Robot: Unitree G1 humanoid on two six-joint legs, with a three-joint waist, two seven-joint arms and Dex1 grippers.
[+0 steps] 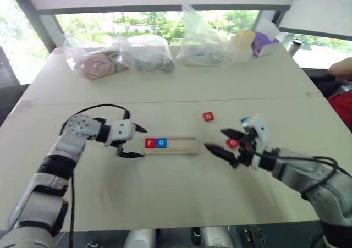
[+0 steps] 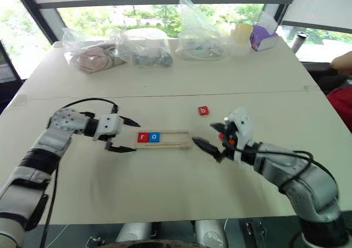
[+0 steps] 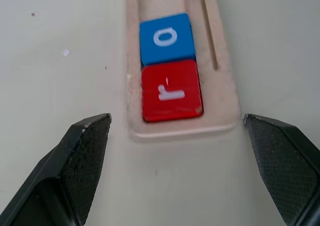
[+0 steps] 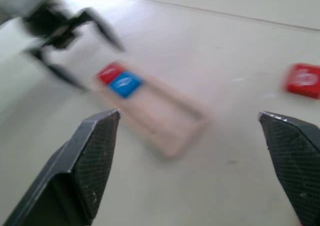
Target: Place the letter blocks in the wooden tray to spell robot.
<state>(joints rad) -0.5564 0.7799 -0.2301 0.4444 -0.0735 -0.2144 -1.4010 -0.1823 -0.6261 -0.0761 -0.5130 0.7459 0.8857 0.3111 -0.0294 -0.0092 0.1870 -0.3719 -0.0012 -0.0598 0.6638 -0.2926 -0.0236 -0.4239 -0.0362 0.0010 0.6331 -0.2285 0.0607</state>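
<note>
table (image 1: 165,193) | wooden tray (image 1: 184,145) between open left gripper (image 1: 133,141), right gripper (image 1: 224,143)

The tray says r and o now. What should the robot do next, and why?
Probably send the open right gripper to the red b block on the table. The wooden tray holds only the red r block and blue o block, so b comes next. The b lies loose just beyond that gripper, while the open left gripper sits at the tray's filled end.
</note>
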